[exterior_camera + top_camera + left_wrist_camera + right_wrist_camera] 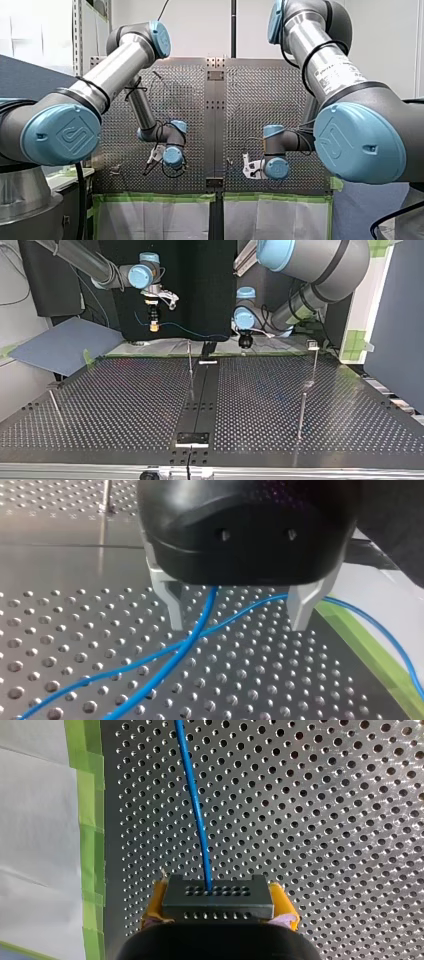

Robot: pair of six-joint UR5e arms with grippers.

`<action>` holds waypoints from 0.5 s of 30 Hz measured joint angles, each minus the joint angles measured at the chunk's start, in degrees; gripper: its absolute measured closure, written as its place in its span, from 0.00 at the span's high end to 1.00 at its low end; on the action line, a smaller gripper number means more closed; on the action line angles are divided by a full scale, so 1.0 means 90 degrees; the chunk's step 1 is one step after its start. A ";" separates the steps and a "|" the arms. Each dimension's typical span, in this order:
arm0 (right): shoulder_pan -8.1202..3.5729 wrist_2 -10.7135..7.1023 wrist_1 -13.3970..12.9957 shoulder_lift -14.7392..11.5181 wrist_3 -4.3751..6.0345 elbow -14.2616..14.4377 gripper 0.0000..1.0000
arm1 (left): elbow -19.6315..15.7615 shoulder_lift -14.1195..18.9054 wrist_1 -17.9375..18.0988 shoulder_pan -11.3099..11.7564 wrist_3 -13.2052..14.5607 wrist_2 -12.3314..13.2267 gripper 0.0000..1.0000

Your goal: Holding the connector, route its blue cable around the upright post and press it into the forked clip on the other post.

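Step in hand: the start of the routing, I judge; the blue cable [195,805] is not yet round the upright post [190,367], nor in what seems the forked clip [313,344] near the table's [125,405] corner.
Connector [217,896]: a dark block clamped between the yellow pads [152,907] of my right gripper [155,326], above the table's taped, arm-side edge; the cable leaves its face straight ahead.
Left gripper [237,624]: metal fingers spread apart, grasping nothing; the cable runs loose between them.
Doing it well: hold the clamp firm and the connector level; carry it wide of the post so the cable wraps without snagging; keep light tension; gather the slack before pressing down into the fork.
Right arm pose: wrist turned down, gripper vertical.
Left arm pose: gripper low at the same edge, beside the table's middle strip.
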 joint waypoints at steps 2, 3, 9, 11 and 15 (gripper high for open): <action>0.0000 -0.0002 -0.0008 0.0000 0.0000 0.0000 0.00 | -0.0027 0.0002 0.0058 -0.0022 -0.0116 -0.0002 1.00; 0.0000 -0.0004 -0.0012 0.0000 0.0000 0.0000 0.00 | -0.0037 0.0001 0.0085 -0.0032 -0.0166 -0.0001 1.00; 0.0000 -0.0008 -0.0013 0.0000 0.0000 0.0000 0.00 | -0.0060 -0.0001 0.0127 -0.0136 -0.0478 -0.0001 1.00; 0.0000 -0.0008 -0.0011 0.0000 0.0000 -0.0001 0.00 | -0.0060 -0.0001 0.0120 -0.0180 -0.0598 0.0006 1.00; 0.0000 -0.0009 -0.0010 0.0000 -0.0006 -0.0001 0.00 | -0.0064 -0.0001 0.0127 -0.0275 -0.0821 0.0080 1.00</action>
